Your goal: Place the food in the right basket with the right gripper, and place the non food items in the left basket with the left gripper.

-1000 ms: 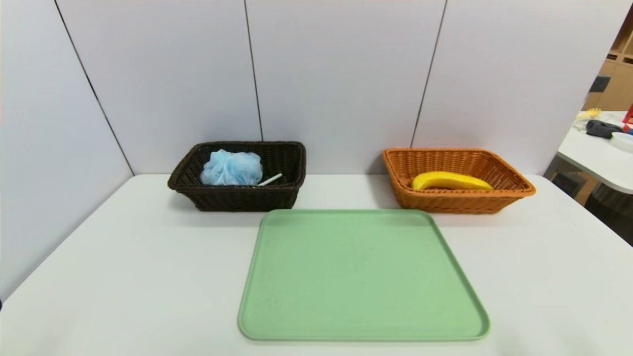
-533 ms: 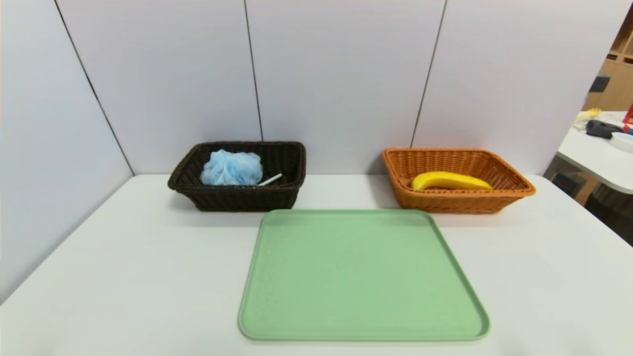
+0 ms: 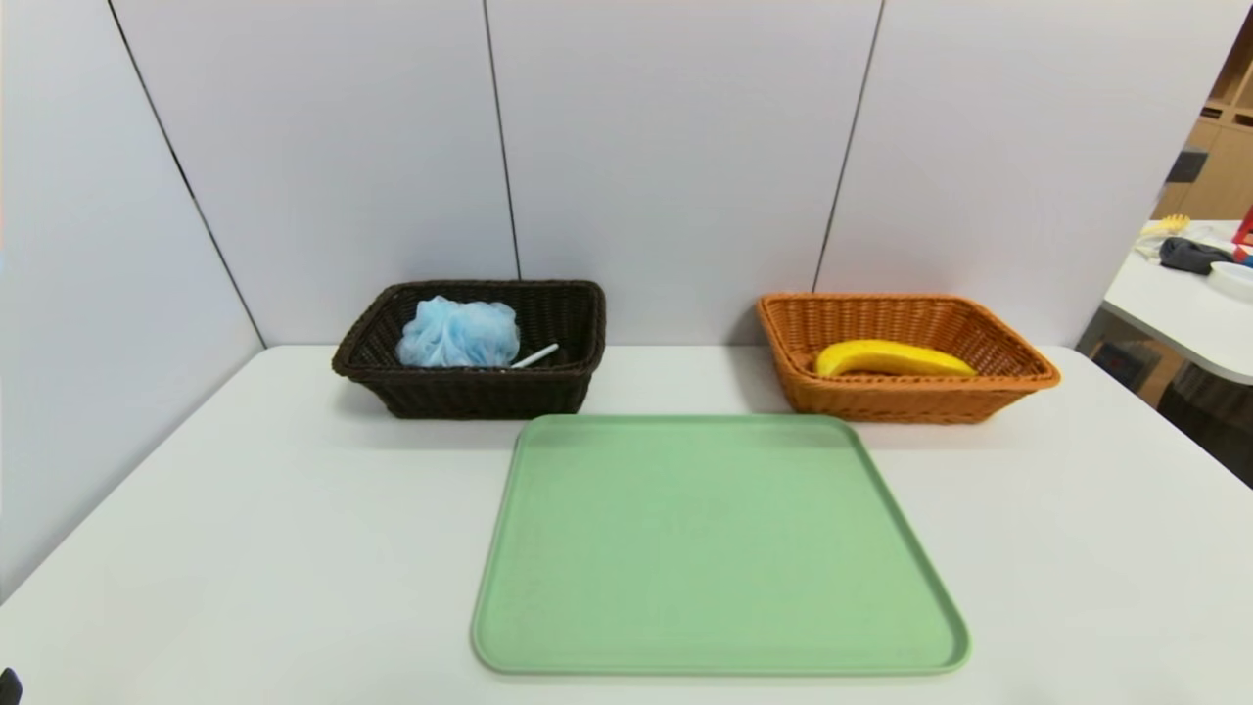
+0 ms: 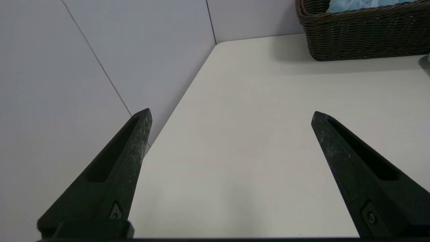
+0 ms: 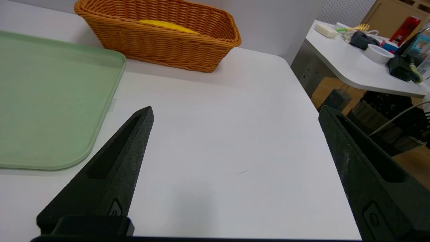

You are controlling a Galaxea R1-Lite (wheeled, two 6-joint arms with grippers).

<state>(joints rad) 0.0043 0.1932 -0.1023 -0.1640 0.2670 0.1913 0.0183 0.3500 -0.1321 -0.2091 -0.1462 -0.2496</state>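
I looked down at the white table [image 3: 245, 548]. A green tray [image 3: 719, 548] lay flat in the middle, near me, and nothing lay on it.

Far on the left sat the dark brown basket [image 3: 470, 392]. The fluffy blue bath pouf [image 3: 458, 333] was inside it, on the left part. The white pen [image 3: 535, 355] lay in there too, just right of the pouf, with one end pointing up toward the right wall of the basket.

Far on the right sat the orange basket [image 3: 905, 397]. The yellow banana [image 3: 891, 358] lay inside it, stretched from left to right. The two baskets were well apart, and each sat just past a far corner of the tray.

My left gripper [image 4: 231, 116] hung well above the near left part of the table, close to the side wall. Its two black fingers [image 4: 117, 168] were wide apart and held nothing. The dark basket was far ahead of it.

My right gripper [image 5: 235, 112] hung over the near right part of the table, right of the tray. Its fingers [image 5: 114, 174] were wide apart too, with nothing between them. The orange basket was far ahead of it.

Another table [image 5: 356, 67] with small things on it stood off to the right.
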